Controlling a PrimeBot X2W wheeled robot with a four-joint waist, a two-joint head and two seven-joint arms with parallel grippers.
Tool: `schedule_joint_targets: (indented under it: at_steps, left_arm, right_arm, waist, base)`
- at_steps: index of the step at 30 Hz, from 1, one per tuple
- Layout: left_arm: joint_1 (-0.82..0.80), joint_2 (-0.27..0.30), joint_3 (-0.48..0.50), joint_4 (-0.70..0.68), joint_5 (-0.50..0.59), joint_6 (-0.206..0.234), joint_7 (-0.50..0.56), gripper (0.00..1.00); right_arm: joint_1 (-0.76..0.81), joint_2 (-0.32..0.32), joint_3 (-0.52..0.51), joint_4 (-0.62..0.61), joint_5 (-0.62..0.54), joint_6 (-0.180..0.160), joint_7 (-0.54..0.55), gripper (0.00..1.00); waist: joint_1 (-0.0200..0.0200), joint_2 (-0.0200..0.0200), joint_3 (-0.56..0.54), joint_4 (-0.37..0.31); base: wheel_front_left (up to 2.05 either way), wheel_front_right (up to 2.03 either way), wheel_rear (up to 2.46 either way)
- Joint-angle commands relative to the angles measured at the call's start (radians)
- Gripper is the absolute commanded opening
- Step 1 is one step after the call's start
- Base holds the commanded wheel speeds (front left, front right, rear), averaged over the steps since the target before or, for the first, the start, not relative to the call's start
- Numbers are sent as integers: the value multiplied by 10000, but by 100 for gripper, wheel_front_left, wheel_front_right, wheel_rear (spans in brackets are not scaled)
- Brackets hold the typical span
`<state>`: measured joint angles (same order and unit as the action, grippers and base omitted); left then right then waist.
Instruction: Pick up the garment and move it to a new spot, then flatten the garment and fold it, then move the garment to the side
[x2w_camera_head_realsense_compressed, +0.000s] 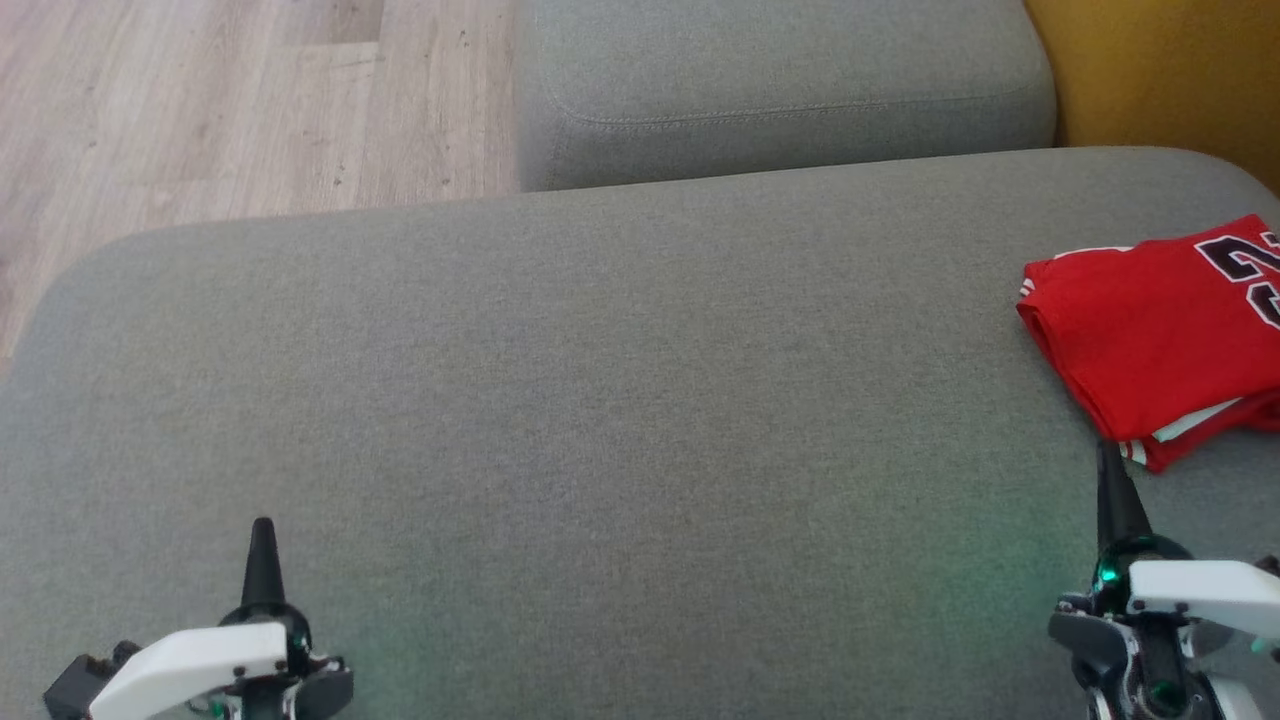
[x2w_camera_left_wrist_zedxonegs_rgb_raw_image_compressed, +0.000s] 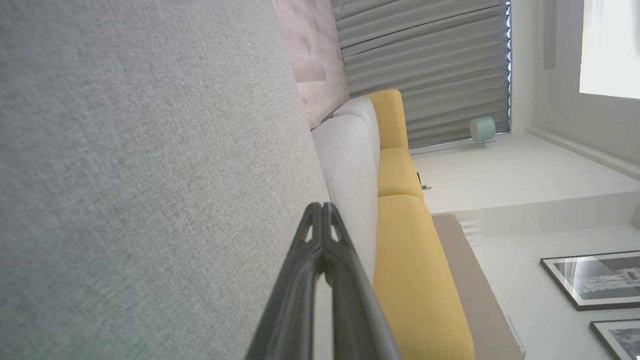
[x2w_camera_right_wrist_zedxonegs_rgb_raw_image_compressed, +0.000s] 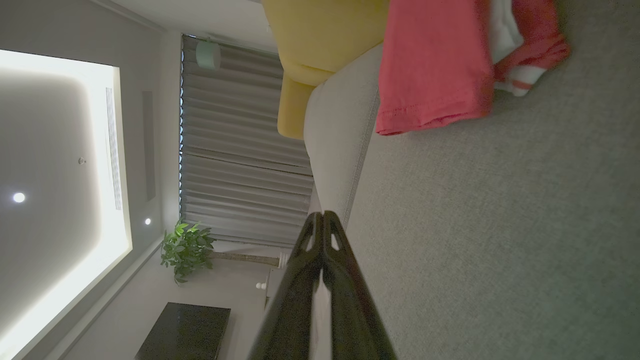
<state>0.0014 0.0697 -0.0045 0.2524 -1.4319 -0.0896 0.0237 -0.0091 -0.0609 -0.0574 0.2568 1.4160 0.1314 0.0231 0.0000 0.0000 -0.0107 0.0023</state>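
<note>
The garment (x2w_camera_head_realsense_compressed: 1150, 325) is a red jersey with dark numbers and white trim, folded into a compact stack at the right edge of the grey sofa cushion (x2w_camera_head_realsense_compressed: 600, 400). The right wrist view has the garment (x2w_camera_right_wrist_zedxonegs_rgb_raw_image_compressed: 440, 65) at the top, lying on the cushion beyond the fingertips. My right gripper (x2w_camera_head_realsense_compressed: 1108, 455) is shut and empty, its tip just short of the garment's near corner. My left gripper (x2w_camera_head_realsense_compressed: 263, 530) is shut too, low at the left over bare cushion, far from the garment. Both wrist views show fingers pressed together: left gripper (x2w_camera_left_wrist_zedxonegs_rgb_raw_image_compressed: 322, 207), right gripper (x2w_camera_right_wrist_zedxonegs_rgb_raw_image_compressed: 322, 216).
A second grey cushion (x2w_camera_head_realsense_compressed: 780, 90) lies behind the main one. Wooden floor (x2w_camera_head_realsense_compressed: 220, 100) shows at the upper left. A yellow sofa part (x2w_camera_head_realsense_compressed: 1170, 70) borders the upper right. Pleated curtains (x2w_camera_left_wrist_zedxonegs_rgb_raw_image_compressed: 425, 65) and framed pictures (x2w_camera_left_wrist_zedxonegs_rgb_raw_image_compressed: 595, 280) hang in the room.
</note>
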Motion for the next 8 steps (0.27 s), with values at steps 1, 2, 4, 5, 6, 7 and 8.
schedule_joint_targets:
  at_steps: [1,2,4,5,6,7,8]
  left_arm:
    - [-558,125,341,-254,-238,-114,64,0]
    - [-588,124,367,-245,-354,-132,95,0]
    - [-650,122,419,-225,-584,-168,155,0]
    - [-681,121,445,-215,-699,-186,186,0]
    - [-711,119,471,-205,-814,-205,216,0]
    - [-742,118,497,-195,-929,-223,247,0]
    - [-773,117,523,-185,-1044,-241,277,0]
  right_arm:
    - [-522,-189,118,-302,273,-6,90,0]
    - [-548,-189,101,-292,395,-7,120,0]
    - [-601,-188,67,-273,639,-7,180,0]
    - [-627,-188,50,-264,761,-7,210,0]
    - [-654,-187,32,-254,883,-7,240,0]
    - [-680,-187,15,-245,1005,-7,270,0]
    - [-707,-187,-2,-235,1126,-7,300,0]
  waist:
    - [0,0,7,-1]
    - [0,0,15,-2]
    - [0,0,31,-5]
    - [0,0,39,-6]
    - [0,0,47,-8]
    - [0,0,55,-9]
    - [0,0,63,-10]
  base:
    - [0,0,0]
    - [0,0,0]
    - [0,0,0]
    - [0,0,0]
    - [0,0,0]
    - [0,0,0]
    - [0,0,0]
